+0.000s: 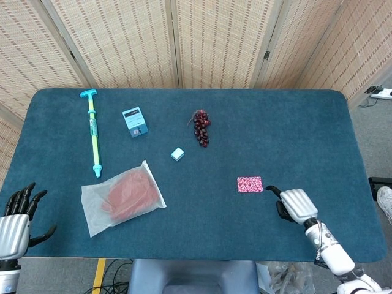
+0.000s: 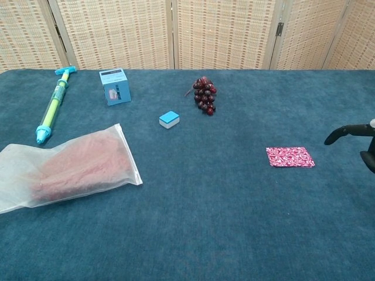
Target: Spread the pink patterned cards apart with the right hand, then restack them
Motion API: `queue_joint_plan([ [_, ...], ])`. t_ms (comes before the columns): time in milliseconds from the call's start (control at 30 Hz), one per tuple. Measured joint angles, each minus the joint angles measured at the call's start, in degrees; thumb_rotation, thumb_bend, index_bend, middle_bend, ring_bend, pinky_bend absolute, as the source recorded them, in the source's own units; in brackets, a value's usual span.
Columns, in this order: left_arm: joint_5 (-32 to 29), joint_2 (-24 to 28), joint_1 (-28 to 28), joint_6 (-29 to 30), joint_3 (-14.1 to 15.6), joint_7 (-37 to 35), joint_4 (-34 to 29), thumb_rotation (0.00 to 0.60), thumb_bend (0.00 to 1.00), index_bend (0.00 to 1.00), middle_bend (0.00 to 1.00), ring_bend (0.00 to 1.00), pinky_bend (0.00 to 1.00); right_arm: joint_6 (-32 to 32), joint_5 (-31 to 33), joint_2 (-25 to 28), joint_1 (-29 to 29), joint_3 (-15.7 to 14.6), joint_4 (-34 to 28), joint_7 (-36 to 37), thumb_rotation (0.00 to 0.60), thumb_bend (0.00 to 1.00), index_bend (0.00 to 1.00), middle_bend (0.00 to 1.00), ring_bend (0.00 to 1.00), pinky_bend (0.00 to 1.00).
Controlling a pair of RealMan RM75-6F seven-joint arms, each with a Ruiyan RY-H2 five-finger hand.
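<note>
A blue felt-covered table (image 1: 294,122) seen from above, described left to right. At the near left corner the robot's left hand (image 1: 15,220) rests off the table edge, holding nothing, fingers spread. Beyond it lie a turquoise and yellow hand pump (image 1: 93,131) and a clear plastic bag of reddish material (image 1: 122,197). Farther in are a small blue box (image 1: 135,121), a small pale blue block (image 1: 177,154) and a bunch of dark red grapes (image 1: 201,127).

Right of centre, toward the near edge, the pink patterned cards (image 1: 250,184) lie flat in one neat stack. Just beside them to the right hovers the right hand (image 1: 291,204), empty, one dark finger reaching toward the stack; the other fingers are curled in under the palm.

The cards look thin, light and probably slick, likely to slide under gentle fingertip pressure on the top face.
</note>
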Motion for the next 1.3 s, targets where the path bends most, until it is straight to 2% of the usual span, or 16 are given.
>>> queue_joint_plan([
  [400,-0.6,-0.2,0.3,-0.3,0.1,-0.4,0.7,0.6,0.23,0.18,0.03,0.02,0.09,-7.0,5.4,-5.6,5.9,1.8,6.8,-0.8,0.6,0.84,0.19,0.96,1.0,1.0],
  [900,-0.7,-0.1,0.4,-0.4,0.0,0.1,0.5,0.6,0.23,0.18,0.03,0.02,0.09,-11.4,9.0,-9.6,10.1,2.1,12.4,-0.7,0.6,0.84,0.19,0.97,1.0,1.0],
  [1067,-0.5,-0.1,0.4,-0.1,-0.1,-0.3,0.6,0.6,0.23,0.19,0.03,0.02,0.09,-11.8,9.7,-10.1,10.5,1.5,13.1,-1.0,0.6,0.84,0.19,0.97,1.0,1.0],
  [1300,-0.5,-0.4,0.4,-0.3,0.0,-0.4,1.1,0.6,0.23,0.19,0.03,0.02,0.09,-9.7,9.1,-8.9,9.4,-0.3,10.6,-2.4,0.6,0.84,0.19,0.97,1.0,1.0],
])
